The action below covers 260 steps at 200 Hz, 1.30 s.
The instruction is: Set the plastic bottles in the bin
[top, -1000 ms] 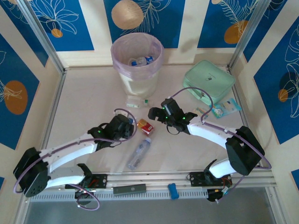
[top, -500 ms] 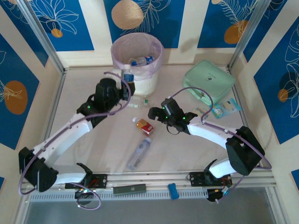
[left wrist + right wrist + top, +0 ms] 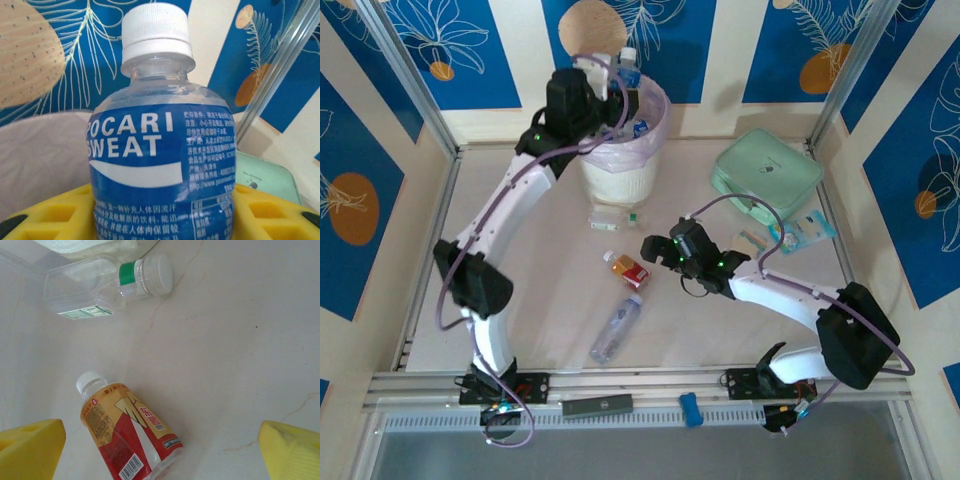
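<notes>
My left gripper (image 3: 620, 88) is shut on a clear bottle with a blue label and white cap (image 3: 628, 62), held upright over the bin (image 3: 660, 112). In the left wrist view the held bottle (image 3: 160, 150) stands between my yellow fingers (image 3: 45, 215), with the pink liner (image 3: 40, 150) behind it. My right gripper (image 3: 656, 250) hangs open just above a red-labelled bottle (image 3: 630, 270) lying on the table. That bottle (image 3: 130, 435) lies below the right gripper's (image 3: 162, 455) wide-apart pads, untouched. A clear blue-capped bottle (image 3: 618, 328) lies nearer the front.
A square clear bottle with a green neck band (image 3: 611, 220) (image 3: 100, 290) lies by the bin's foot. Other bottles (image 3: 638, 128) rest inside the bin. A mint green pouch (image 3: 766, 175) and flat packets (image 3: 800, 232) sit at the right.
The left arm has risen from the table beside the red-labelled bottle and swung back to the bin, carrying the blue-labelled bottle. The right gripper stayed open, shifting slightly.
</notes>
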Motion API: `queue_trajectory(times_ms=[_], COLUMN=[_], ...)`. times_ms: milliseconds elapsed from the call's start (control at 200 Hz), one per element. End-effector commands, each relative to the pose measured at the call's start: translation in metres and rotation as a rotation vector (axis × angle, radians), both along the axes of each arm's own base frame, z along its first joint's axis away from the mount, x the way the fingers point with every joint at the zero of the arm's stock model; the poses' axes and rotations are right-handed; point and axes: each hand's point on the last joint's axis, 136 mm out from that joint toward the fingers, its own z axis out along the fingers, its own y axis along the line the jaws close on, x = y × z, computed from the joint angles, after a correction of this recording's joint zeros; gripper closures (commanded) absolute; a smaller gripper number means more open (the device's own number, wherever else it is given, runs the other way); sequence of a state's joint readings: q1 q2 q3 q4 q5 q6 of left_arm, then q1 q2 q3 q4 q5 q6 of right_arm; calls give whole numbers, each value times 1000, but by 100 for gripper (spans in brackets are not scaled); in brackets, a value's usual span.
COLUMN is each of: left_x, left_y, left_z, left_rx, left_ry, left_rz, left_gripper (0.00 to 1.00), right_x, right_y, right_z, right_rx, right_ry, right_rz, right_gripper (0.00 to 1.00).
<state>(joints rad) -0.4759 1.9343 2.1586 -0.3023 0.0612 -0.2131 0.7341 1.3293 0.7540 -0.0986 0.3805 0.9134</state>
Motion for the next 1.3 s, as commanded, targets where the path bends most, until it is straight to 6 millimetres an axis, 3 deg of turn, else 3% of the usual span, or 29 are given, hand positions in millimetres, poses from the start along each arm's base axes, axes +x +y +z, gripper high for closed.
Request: queue_trajectory(times_ms=[0,125,405,465,565,615,750,985,1150,1296], left_x=[15,32,56,58,56,53,37,-4,-43,-78], left_y=[2,-1,2,1,1,1,-1,14,36,62], left_z=[-2,-9,-52,-59,-61,-57,-40,-19,-27,-54], left_rx=[62,105,106,108,103,98,81,65,40,-3], left_ry=[22,6,95,113,128,127,115,87,57,65], left_rz=[-23,-10,19,17,18,11,-31,-56,-30,29], left_gripper=[52,52,50,40,7,0,0,0,0,0], right_x=[-5,-10,-20,-21,-23,-24,-23,-15,-8,-2], right_y=[-12,-23,-46,-49,-50,-49,-43,-21,1,21], right_z=[6,9,18,18,18,17,12,6,8,11], right_rx=[-1,-4,-20,-16,-10,-7,-5,-22,-70,-115], right_ry=[-27,-46,-80,-84,-83,-80,-61,-38,-34,-46], right_rz=[-49,-78,-128,-135,-137,-131,-109,-50,39,158], right_gripper=[1,1,1,1,1,1,1,1,1,1])
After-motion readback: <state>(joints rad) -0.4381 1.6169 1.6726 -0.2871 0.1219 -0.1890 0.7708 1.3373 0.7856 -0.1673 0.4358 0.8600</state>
